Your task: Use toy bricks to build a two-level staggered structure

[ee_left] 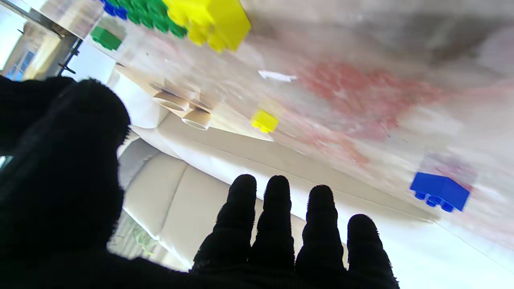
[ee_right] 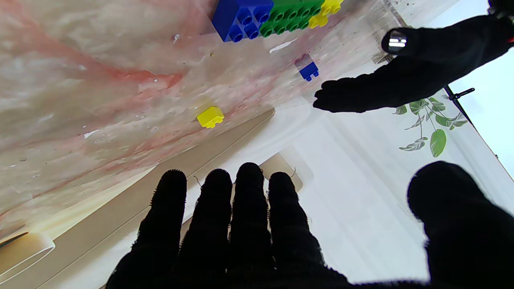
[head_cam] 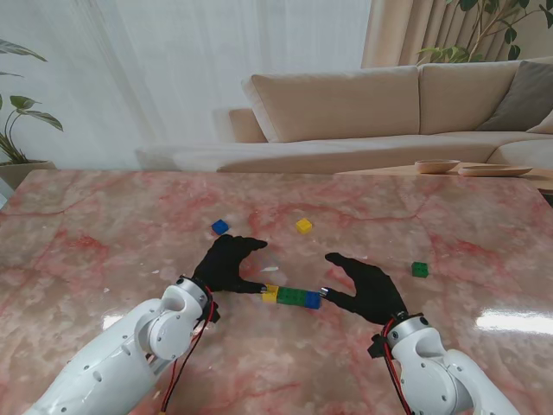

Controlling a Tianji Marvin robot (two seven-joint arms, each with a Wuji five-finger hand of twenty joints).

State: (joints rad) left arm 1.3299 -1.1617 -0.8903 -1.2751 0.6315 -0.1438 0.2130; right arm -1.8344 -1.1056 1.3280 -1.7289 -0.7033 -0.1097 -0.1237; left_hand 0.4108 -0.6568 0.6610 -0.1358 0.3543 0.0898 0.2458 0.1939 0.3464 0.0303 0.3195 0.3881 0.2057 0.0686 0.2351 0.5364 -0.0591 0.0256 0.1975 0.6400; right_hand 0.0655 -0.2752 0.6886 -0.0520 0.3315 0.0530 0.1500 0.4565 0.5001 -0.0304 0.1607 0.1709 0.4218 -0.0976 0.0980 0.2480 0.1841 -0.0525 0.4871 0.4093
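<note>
A row of joined bricks lies flat on the table between my hands: yellow [head_cam: 270, 294], green [head_cam: 290, 296], blue [head_cam: 312, 299]. The same row shows in both wrist views, its yellow end [ee_left: 213, 22] by the left hand and its blue end [ee_right: 241, 18] by the right. My left hand [head_cam: 226, 264] is open, thumb tip close to the yellow end. My right hand [head_cam: 367, 288] is open too, thumb near the blue end. Loose bricks lie farther off: a blue brick [head_cam: 220, 226], a yellow brick [head_cam: 303, 226] and a green brick [head_cam: 420, 269].
The pink marble table [head_cam: 104, 233] stretches wide around the bricks. Beyond its far edge stands a beige sofa [head_cam: 371, 104]. Two shallow wooden bowls [head_cam: 436, 166] sit on a low table at the far right. A small white scrap [head_cam: 270, 269] lies beyond the row.
</note>
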